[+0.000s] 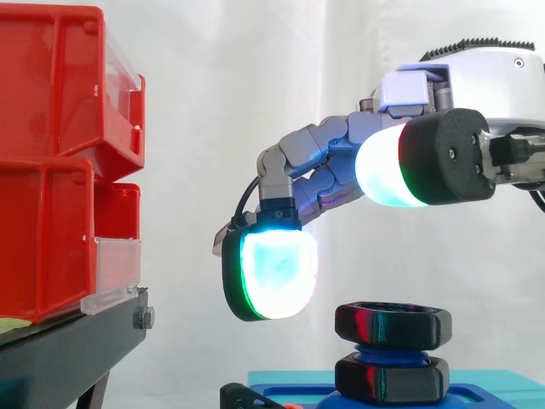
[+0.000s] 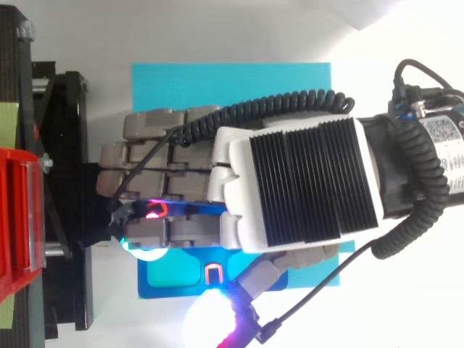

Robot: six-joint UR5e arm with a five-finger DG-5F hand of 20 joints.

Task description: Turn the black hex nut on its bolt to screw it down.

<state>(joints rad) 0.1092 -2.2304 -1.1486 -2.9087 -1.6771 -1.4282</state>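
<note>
Black hex nut (image 1: 392, 325) sits on its blue bolt (image 1: 387, 350) above a second black nut (image 1: 392, 380). You can see the hand (image 1: 319, 149) hovering over it, fingers loosely spread and holding nothing; one glowing fingertip (image 1: 277, 273) hangs just left of the hex nut, not touching.

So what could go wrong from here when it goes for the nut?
1. The robot hand hangs above the upper black hex nut without touching it, and one glowing fingertip sits off to the nut's side. Coming straight down, it might miss the flats.
2. A lower black nut sits close beneath on the same blue bolt. The thick pads could catch both.
</note>
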